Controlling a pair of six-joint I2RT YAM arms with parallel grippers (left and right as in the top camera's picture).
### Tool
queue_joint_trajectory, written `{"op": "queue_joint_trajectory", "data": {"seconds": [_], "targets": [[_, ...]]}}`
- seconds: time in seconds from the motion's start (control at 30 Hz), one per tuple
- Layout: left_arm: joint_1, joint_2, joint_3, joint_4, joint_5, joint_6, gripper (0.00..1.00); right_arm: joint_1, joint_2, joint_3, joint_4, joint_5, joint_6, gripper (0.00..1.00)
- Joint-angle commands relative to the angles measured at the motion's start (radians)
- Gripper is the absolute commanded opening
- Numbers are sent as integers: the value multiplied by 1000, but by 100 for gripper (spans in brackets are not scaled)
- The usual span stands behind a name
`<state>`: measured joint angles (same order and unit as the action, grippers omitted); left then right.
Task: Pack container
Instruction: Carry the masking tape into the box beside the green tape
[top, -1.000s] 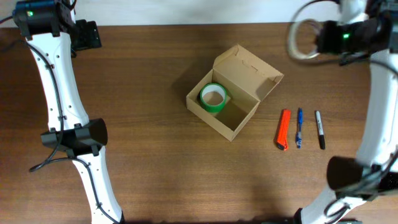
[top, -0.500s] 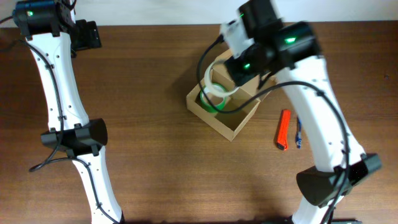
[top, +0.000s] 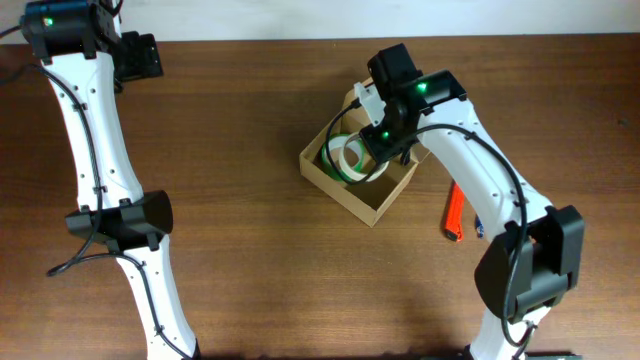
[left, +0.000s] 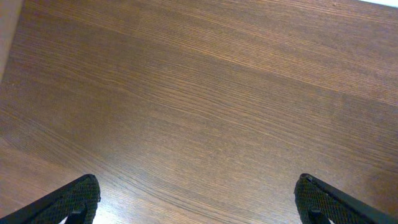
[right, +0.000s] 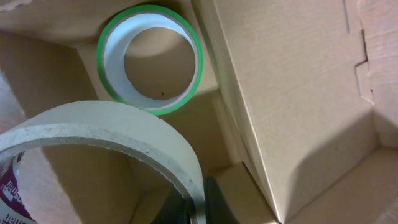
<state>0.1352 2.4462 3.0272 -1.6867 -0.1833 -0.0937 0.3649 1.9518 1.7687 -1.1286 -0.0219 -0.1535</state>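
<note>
Two arms stand at the near edge of the desk (top: 250, 250). One orange cutter (top: 455, 210) and one blue pen (top: 479, 226), the pen partly under the right arm (top: 500, 190), lie side by side right of centre. The right arm bends at its elbow near the right edge and reaches leftward and away, wrist tipped down over the one box (top: 370, 205). The box sits about mid-desk, turned cornerwise, standing open. Tape rolls number two. A green roll (right: 149, 59) lies flat in the box's left end. A beige roll (right: 93, 134) hangs tilted at the box mouth just beside it, its wall pinched by the right gripper (top: 374, 145), whose fingers (right: 186, 208) press on it; the box lies directly beneath them. Farthest, the left arm (top: 95, 140) stretches along the left edge to the far left corner. There the left gripper (left: 198, 199) hovers over bare wood, jaws spread wide, well apart from the box.
</note>
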Motion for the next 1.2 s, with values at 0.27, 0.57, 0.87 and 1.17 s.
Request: {"op": "queue_joint_trajectory", "data": {"seconds": [0.27, 0.57, 0.87, 1.17], "targets": [[1, -8, -4, 0, 7, 5, 100, -19, 66, -42, 17, 12, 13, 4], [1, -8, -4, 0, 7, 5, 100, -40, 66, -161, 80, 12, 13, 4], [1, -8, -4, 0, 7, 5, 100, -61, 67, -170, 119, 29, 17, 4], [1, -8, -4, 0, 7, 5, 100, -92, 67, -185, 124, 35, 24, 4]]}}
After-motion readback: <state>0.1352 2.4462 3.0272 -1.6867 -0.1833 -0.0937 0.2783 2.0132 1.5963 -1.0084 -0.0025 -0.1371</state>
